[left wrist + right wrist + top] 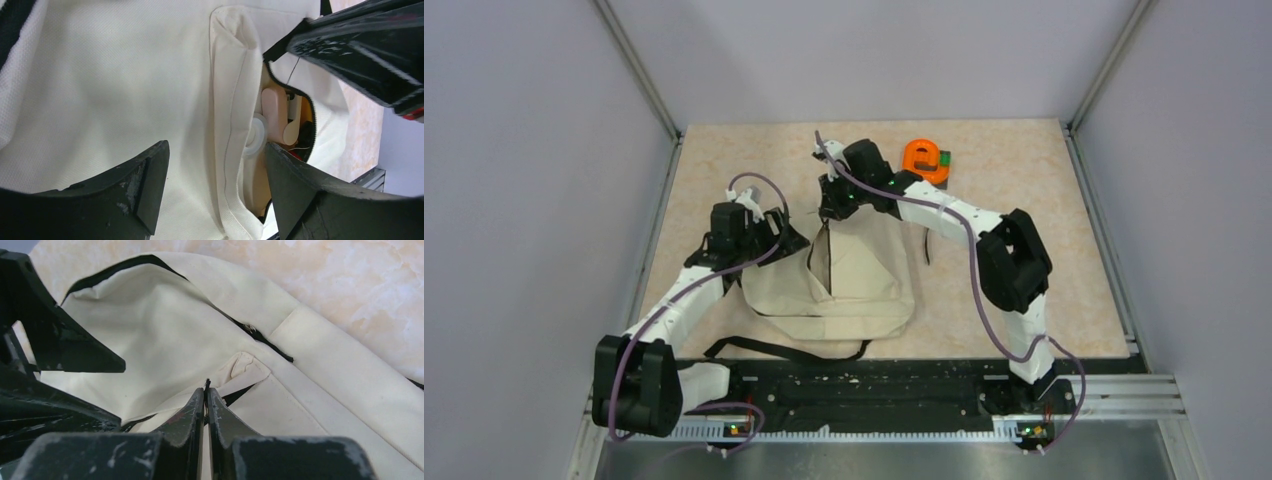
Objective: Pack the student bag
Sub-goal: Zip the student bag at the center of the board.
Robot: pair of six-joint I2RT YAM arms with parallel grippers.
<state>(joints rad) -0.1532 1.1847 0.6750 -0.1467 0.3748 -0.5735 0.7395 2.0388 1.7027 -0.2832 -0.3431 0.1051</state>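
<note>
The student bag (844, 285) lies flat near the middle of the marbled beige counter (993, 341), between the two arms; it is cream fabric, with a black strap (784, 350) trailing from its near edge towards the arm bases. Its opening faces the far side of the counter, edged with a black zipper (262, 342); the top view shows a dark slit running down from that far edge.

The left arm (686, 290) reaches in from the left; the left jaws are apart, poised over a stitched fold of the bag's cloth (225, 100) beside the opening; whether their tips touch the fabric cannot be told. The right arm (954, 215) bends in from the right; the right jaws are pressed together on the bag's far edge, and the wrist view shows their tips meeting at a small folded corner of cloth (245, 365) by the zipper line. The left wrist view shows them high on the right, at the black rim of the opening.

Through the gap, the left wrist view shows things already inside: a pale pink piece (275, 110), a cream curved piece (294, 125) touching it and a white round part (256, 137) just below; what they are cannot be told.

An orange ring-shaped object (922, 157) sits on the far part of the counter, apart from the bag; a small dark and green item (945, 160) touches its right side.
</note>
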